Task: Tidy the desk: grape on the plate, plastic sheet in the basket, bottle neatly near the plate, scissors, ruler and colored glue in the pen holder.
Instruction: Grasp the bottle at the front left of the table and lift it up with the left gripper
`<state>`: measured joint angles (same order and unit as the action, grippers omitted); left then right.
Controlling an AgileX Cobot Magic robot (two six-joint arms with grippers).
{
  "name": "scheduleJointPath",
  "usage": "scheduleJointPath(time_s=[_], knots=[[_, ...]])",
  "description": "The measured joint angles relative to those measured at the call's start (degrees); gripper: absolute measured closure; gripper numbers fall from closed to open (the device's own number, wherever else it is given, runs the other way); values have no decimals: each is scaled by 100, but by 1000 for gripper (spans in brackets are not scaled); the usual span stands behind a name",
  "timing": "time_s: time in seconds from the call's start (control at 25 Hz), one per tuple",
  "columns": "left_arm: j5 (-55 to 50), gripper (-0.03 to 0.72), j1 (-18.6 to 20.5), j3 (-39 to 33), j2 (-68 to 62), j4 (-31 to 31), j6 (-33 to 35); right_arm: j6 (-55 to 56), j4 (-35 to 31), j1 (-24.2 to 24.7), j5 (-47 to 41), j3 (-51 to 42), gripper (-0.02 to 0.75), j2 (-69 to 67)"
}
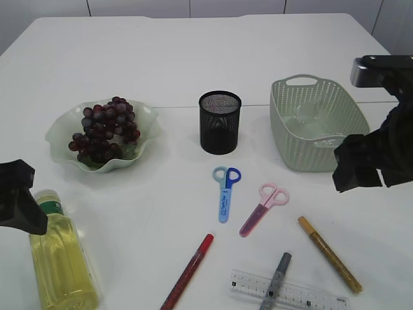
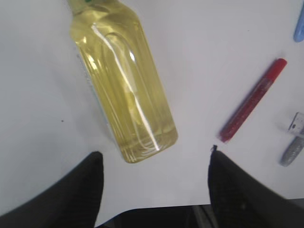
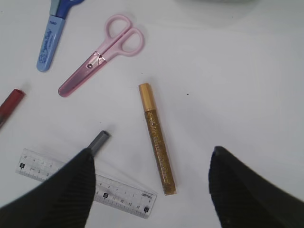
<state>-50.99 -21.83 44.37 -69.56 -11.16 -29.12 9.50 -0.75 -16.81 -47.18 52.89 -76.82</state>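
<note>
Dark grapes lie on the pale green plate. A bottle of yellow liquid lies flat at front left; my left gripper is open just past its base, my left arm beside its cap. My right gripper is open above the gold glue pen. Blue scissors, pink scissors, red glue, grey glue and the clear ruler lie on the table. The black mesh pen holder stands at centre. A clear plastic sheet lies in the basket.
The white table stretches far back. The right arm hangs in front of the basket's right end. The table's front edge shows in the left wrist view.
</note>
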Motion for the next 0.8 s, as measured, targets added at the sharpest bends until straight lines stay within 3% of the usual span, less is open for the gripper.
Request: scheduleJointPath(time_s=[0.28, 0.8], knots=[[503, 183, 4, -13, -388, -139, -1160, 0, 0, 0, 22, 0, 193, 0], [308, 170, 4, -13, -1837, -229, -1305, 0, 0, 0, 22, 0, 193, 0]])
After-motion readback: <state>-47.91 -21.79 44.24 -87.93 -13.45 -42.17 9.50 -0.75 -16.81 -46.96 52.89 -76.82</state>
